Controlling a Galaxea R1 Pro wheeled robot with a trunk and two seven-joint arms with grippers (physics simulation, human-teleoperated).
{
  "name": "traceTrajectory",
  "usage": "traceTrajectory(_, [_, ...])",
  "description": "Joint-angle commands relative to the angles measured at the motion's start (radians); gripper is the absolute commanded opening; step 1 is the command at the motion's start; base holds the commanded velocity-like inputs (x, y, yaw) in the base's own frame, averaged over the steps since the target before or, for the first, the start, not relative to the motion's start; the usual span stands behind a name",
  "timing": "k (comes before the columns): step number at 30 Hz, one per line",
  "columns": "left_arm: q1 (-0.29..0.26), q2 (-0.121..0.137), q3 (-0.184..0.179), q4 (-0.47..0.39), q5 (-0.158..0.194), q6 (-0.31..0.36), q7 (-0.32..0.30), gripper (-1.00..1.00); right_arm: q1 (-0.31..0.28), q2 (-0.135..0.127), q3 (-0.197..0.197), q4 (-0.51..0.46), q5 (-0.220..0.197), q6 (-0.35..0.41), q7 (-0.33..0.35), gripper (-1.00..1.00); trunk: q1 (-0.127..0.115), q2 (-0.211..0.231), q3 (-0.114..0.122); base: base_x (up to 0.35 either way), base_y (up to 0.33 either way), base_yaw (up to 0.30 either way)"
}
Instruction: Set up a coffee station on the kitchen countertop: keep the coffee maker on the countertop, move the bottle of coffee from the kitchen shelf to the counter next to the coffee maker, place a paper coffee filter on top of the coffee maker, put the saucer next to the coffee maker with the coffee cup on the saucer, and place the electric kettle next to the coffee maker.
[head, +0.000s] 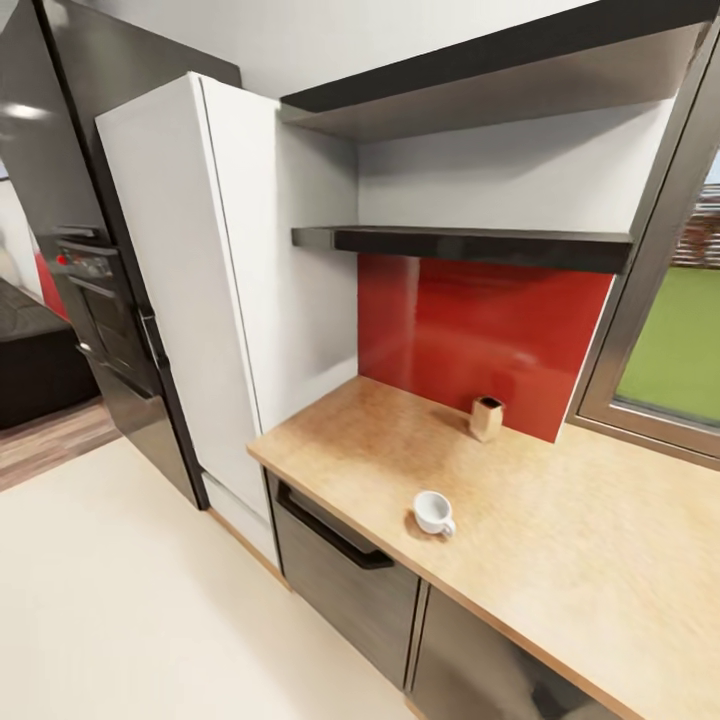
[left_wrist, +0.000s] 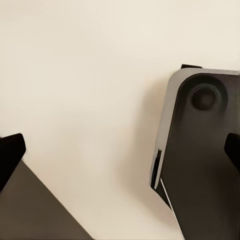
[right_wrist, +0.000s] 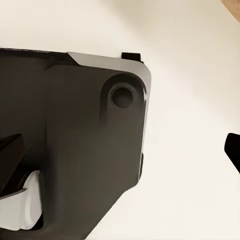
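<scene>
A small white coffee cup (head: 433, 511) with a side handle stands upright on the light wood-grain countertop (head: 580, 560), near its front edge. Above the counter hang two dark kitchen shelves (head: 470, 245); I see the upper one from below, so its top is hidden. In the left wrist view my left gripper (left_wrist: 120, 160) is open, its dark fingertips (left_wrist: 11, 157) far apart over the pale floor. My right gripper (right_wrist: 120, 160) is open too, with nothing between its fingertips (right_wrist: 10, 160), above the robot's dark base.
A small tan box-like object with a dark top (head: 486, 417) stands against the red backsplash (head: 480, 330). A tall white cabinet (head: 200, 290) and a dark built-in oven (head: 105, 300) stand left of the counter. A window (head: 670, 340) is at the right. Grey cabinets (head: 345, 575) sit below.
</scene>
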Motion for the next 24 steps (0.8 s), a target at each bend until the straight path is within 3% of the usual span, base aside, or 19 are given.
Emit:
traceTrajectory(1, [0.0,0.0,0.006,-0.001,-0.01,-0.002,0.003,1.0,0.0,-0.001,0.008,-0.002,-0.01,0.006,0.002,1.0,0.001,-0.002,-0.001,0.231,0.273,0.0])
traceTrajectory(18, [0.0,-0.002,0.006,-0.001,-0.01,-0.001,0.003,1.0,0.0,-0.001,0.008,-0.002,-0.01,0.006,0.003,1.0,0.001,-0.002,0.008,0.218,0.279,-0.001])
traceTrajectory(24, [-0.001,-0.005,0.005,-0.001,-0.011,0.0,0.003,1.0,0.0,-0.001,0.008,-0.003,-0.011,0.006,0.005,1.0,0.001,-0.002,0.008,0.215,0.28,-0.179])
